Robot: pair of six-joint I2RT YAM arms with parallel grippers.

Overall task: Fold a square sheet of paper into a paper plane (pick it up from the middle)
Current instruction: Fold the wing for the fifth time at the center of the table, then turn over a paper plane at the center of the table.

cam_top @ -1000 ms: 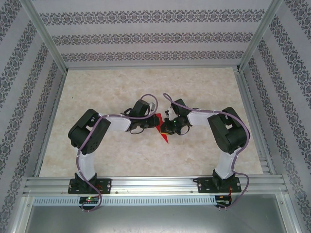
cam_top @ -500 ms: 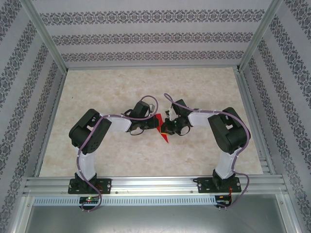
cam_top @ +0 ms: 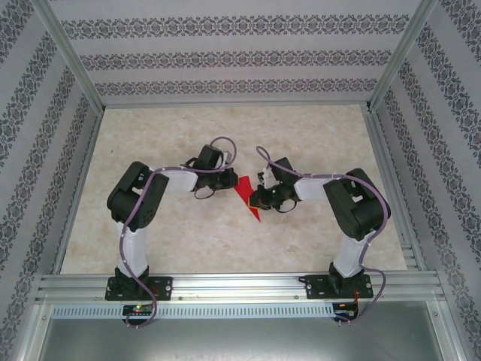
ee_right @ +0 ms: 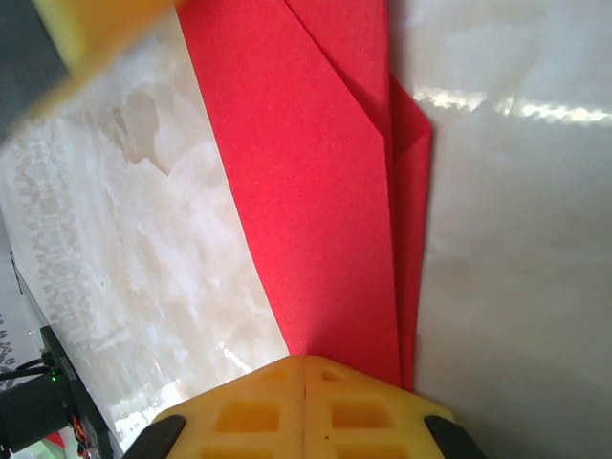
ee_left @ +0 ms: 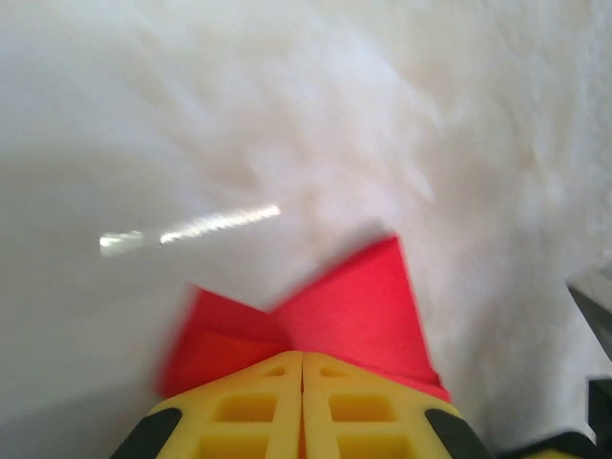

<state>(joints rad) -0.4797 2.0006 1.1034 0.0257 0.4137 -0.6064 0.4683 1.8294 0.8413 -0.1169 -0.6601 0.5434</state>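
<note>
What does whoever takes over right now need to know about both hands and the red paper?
The left hand is shut and sliding over the red paper. The right hand is shut on it, from the opposite side. The paper is mid-table between them, already folded into a narrow, layered, pointed shape. Probably left: the last wing folds, then release. I cannot tell whether the paper touches the table.

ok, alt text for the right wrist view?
The shut yellow right pincer clamps a folded bright red paper sheet that runs up the frame in layered creases. Beneath it lies a marbled cream table.
</note>
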